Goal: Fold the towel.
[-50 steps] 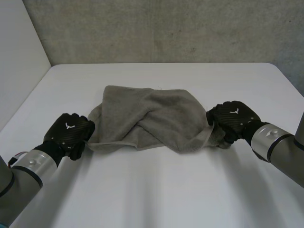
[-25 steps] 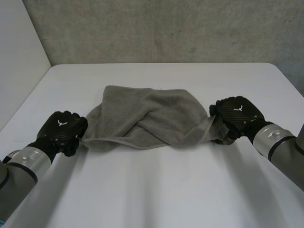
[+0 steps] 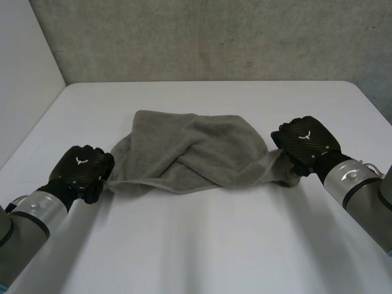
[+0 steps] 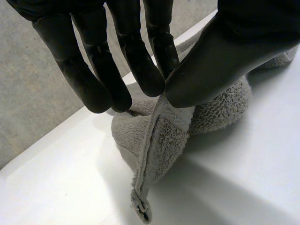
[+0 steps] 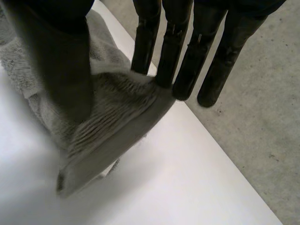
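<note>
1. The grey terry towel (image 3: 193, 153) lies bunched in the middle of the white table (image 3: 202, 245), rumpled and crossed over itself near its centre, not yet flat.
2. Its long axis runs side to side across the table, from one hand to the other. The near hem is drawn into a fairly straight line between them, and the bulk heaps up on the far side of that line.
3. Your left hand (image 3: 82, 171) is at the towel's left end. In its wrist view the thumb (image 4: 225, 51) pinches the hem against a fingertip (image 4: 157, 70), and the corner dangles below the pinch.
4. Your right hand (image 3: 305, 144) is at the right end. Its thumb (image 5: 65, 56) presses the ribbed border against the fingers (image 5: 166, 51), so it too holds cloth.
5. The step in hand looks like spreading the towel before folding. Draw the hands evenly apart and lift slightly so that the twist can drop out.
6. Both pinches are shallow, close to the hem. Tension the cloth gently, since a sharp tug could pull a corner free.
7. Check that the middle crossover has opened before you lay anything over.
</note>
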### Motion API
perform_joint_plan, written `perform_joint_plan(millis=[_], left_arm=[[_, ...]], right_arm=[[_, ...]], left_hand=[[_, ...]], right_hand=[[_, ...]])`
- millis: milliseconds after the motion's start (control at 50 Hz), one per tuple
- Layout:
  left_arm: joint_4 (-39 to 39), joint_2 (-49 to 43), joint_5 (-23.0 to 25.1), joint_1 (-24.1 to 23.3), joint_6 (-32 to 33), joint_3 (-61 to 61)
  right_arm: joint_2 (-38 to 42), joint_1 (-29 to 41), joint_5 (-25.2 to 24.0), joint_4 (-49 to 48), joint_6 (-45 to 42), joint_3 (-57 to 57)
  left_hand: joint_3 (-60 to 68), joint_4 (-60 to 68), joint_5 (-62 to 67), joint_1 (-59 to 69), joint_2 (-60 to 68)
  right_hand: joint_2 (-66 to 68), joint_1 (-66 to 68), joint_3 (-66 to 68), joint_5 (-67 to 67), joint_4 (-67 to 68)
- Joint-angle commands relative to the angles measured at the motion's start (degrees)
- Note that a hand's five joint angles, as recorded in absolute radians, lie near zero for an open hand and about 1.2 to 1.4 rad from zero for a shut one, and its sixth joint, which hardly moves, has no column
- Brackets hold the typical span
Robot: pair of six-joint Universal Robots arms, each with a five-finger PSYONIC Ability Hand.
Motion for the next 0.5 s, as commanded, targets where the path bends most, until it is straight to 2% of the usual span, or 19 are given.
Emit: perform_joint_plan(millis=[20,40,60,80,100,120,420,500], left_arm=[[0.0,0.0,0.1,0.0,0.0,-0.1],[0.0,0.0,0.1,0.0,0.0,-0.1],[0.0,0.0,0.1,0.1,0.0,-0.1],[0.0,-0.1,0.0,0.0,0.0,-0.1],[0.0,-0.1,0.0,0.0,0.0,-0.1],[0.0,0.0,0.1,0.0,0.0,-0.1],[0.3,-0.1,0.0,0.0,0.0,-0.3],[0.3,-0.1,0.0,-0.1,0.0,-0.4]], right_arm=[[-0.1,0.4,0.0,-1.3,-1.8,0.9],[-0.1,0.4,0.0,-1.3,-1.8,0.9],[-0.1,0.4,0.2,-1.4,-1.9,0.8],[-0.1,0.4,0.3,-1.4,-1.9,0.9],[-0.1,0.4,0.3,-1.4,-1.9,0.9],[-0.1,0.5,0.2,-1.4,-1.9,1.0],[0.5,0.7,1.3,0.0,-1.8,0.6],[-2.1,0.5,1.4,5.7,-1.5,1.0]], left_hand=[[-8.7,-6.7,-13.3,-1.6,-7.1],[-8.7,-6.7,-13.3,-1.6,-7.1],[-8.7,-6.7,-13.3,-1.6,-7.1],[-8.7,-6.7,-13.3,-1.6,-7.1],[-8.7,-6.7,-13.3,-1.6,-7.1],[-8.7,-6.7,-13.3,-1.6,-7.1],[-8.7,-6.7,-13.3,-1.6,-7.1],[-8.7,-6.7,-13.3,-1.6,-7.1]], right_hand=[[29.3,29.6,29.7,29.9,29.7],[29.2,29.5,29.6,29.8,29.7],[12.9,13.2,13.3,13.5,13.3],[-9.7,-9.4,-9.3,-9.1,-9.3],[-10.0,-9.6,-9.6,-9.4,-9.5],[-15.6,-15.3,-15.2,-15.0,-15.2],[-17.7,-17.4,-17.3,-17.1,-17.3],[-17.5,-17.2,-17.1,-16.9,-17.1]])
